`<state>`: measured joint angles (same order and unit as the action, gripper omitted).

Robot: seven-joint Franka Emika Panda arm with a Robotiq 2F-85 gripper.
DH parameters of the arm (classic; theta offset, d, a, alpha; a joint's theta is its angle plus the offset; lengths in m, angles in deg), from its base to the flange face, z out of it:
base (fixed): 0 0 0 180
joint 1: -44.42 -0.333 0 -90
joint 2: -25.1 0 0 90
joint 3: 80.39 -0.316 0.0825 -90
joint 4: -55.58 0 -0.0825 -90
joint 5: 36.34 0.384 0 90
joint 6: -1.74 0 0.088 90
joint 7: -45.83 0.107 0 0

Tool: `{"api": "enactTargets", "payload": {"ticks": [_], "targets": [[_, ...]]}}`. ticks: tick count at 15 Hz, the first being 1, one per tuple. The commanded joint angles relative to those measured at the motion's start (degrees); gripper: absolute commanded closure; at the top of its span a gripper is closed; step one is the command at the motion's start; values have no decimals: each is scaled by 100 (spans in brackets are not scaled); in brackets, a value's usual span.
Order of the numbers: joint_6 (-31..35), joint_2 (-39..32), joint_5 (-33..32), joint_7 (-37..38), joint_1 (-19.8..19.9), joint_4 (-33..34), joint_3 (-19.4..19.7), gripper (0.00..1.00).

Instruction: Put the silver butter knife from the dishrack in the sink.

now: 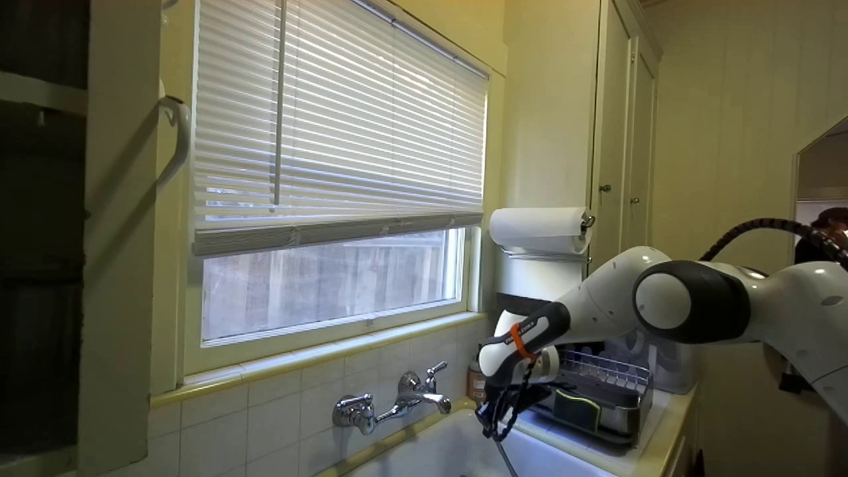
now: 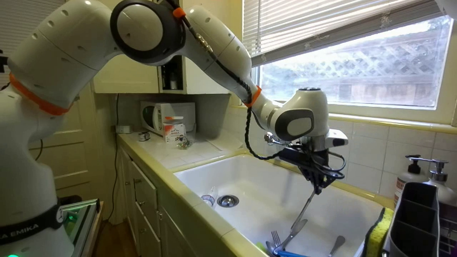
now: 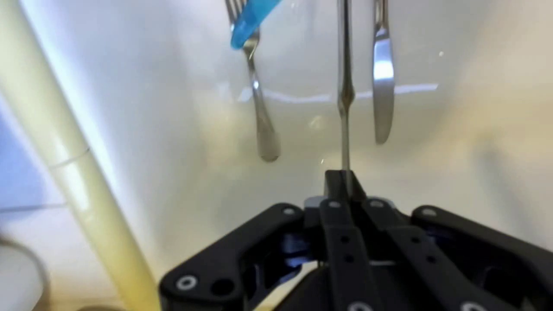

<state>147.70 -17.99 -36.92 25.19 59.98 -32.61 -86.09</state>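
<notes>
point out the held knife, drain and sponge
Held knife (image 3: 345, 56): in the wrist view, on its handle.
Drain (image 2: 227, 201): in an exterior view, on its centre.
Sponge (image 2: 380, 232): in an exterior view, on its yellow side.

Room in sink btwn drain & cutlery; obst.: tap on wall, dishrack by 1 end.

White arm arched at the elbow, tool pointing down, fingers pinched together
</notes>
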Motion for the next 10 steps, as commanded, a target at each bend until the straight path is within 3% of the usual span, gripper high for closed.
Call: {"api": "enactTargets", "payload": {"ticks": [1,3,4,8,10], "targets": [[-883,-183,246,-627,252,-70,-121,99],[-1746,-464,276,-884,336,355,-96,99],[-1098,-216,195,-613,153,-76,40,97],[-1480,-500,230,-597,160,354,104,99],[-1693,-1047,275,-483,41,1100,74,99]]}}
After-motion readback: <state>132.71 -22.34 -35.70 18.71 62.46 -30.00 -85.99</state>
